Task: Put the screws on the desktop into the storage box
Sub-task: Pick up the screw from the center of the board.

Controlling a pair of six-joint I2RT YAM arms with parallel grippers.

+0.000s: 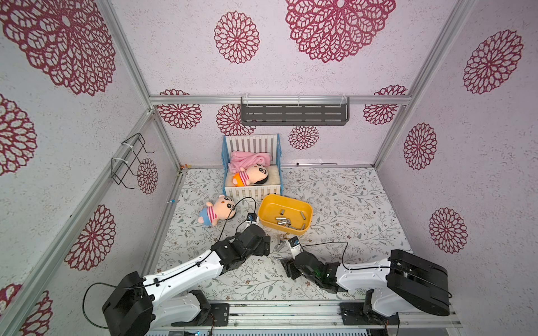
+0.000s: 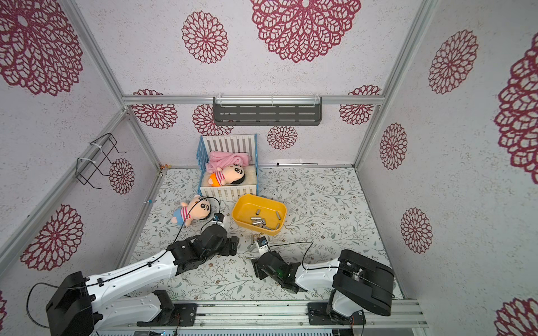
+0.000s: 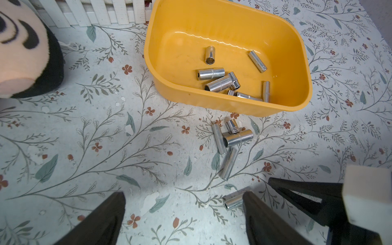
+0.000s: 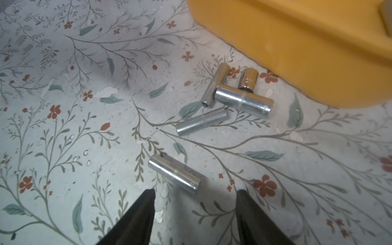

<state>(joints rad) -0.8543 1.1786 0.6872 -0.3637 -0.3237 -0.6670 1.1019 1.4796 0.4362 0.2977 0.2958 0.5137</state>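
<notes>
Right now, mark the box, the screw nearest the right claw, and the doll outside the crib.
box [image 1: 272,211]: in a top view, bare inner floor.
screw [image 4: 174,176]: right wrist view, middle of the barrel.
doll [image 1: 220,212]: in a top view, its cheek.

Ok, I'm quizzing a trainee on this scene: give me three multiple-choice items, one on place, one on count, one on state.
1. Where does the storage box stand? A on the desktop in front of the crib; B inside the crib; C atop the crib.
2. How many screws lie on the desktop outside the box? A two; B five; C nine.
3. The right gripper is: A shut on a screw; B open, holding nothing; C shut, empty.
Key: 1A, it sits on the leafy print; 2B, the right wrist view shows five; 3B, fingers apart, nothing between.
</notes>
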